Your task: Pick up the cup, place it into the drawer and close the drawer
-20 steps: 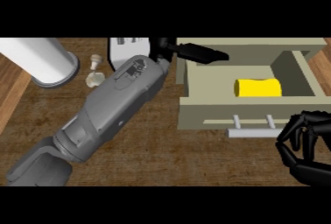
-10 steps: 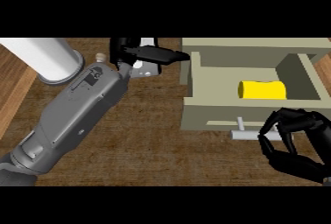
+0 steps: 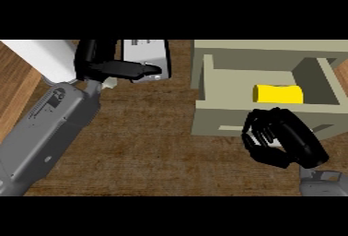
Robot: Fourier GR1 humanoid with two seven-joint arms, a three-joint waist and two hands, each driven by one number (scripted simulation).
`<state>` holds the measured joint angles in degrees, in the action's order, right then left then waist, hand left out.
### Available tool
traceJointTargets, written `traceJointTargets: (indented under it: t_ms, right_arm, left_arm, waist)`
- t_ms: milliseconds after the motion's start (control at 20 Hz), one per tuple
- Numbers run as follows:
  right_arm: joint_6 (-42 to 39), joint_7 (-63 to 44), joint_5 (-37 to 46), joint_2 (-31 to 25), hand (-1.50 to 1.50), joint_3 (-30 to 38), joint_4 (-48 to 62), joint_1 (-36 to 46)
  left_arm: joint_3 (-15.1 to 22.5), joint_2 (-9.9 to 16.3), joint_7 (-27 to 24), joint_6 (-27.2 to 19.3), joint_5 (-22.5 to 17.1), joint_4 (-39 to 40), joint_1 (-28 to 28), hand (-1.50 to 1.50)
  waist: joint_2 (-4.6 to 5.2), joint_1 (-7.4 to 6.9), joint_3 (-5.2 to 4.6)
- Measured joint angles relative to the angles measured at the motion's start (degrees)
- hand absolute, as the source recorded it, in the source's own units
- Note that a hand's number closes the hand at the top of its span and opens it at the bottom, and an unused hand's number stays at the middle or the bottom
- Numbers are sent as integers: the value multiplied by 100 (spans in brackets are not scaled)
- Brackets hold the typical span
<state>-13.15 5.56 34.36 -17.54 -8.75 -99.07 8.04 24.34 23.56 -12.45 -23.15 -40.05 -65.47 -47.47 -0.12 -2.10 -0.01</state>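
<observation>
The yellow cup (image 3: pixel 278 93) lies on its side inside the open drawer (image 3: pixel 224 110), toward the drawer's right end and just above its front wall. The drawer is a beige box pulled out over the brown wooden counter (image 3: pixel 156 138).

The right hand (image 3: pixel 285 143) sits against the drawer's front wall, below the cup. Its black fingers (image 3: pixel 262 138) are curled in over the front panel, and something pale shows between them where the handle would be; whether they truly clasp it cannot be told for sure.

The left hand (image 3: pixel 112 67) hangs well to the left of the drawer, at the far edge of the counter. Its fingers stretch out straight toward the drawer and hold nothing. Behind them stands a pale grey box (image 3: pixel 146 55), and to the left of the hand a white cylinder (image 3: pixel 44 57) slants across the corner. The grey left forearm (image 3: pixel 48 129) runs down from the hand to the lower left.
</observation>
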Motion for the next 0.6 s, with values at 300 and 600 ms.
traceJointTargets:
  t_ms: [300,600]
  right_arm:
    - [663,328,1156,66,150,-392,1489,694]
    - [1441,775,1669,469,150,-303,3566,1711]
  left_arm:
    - [-226,455,-75,352,-80,-626,843,-150]
    - [-521,721,-170,620,-76,-1057,1520,-150]
  waist:
    - [19,-51,3]
    - [43,-20,6]
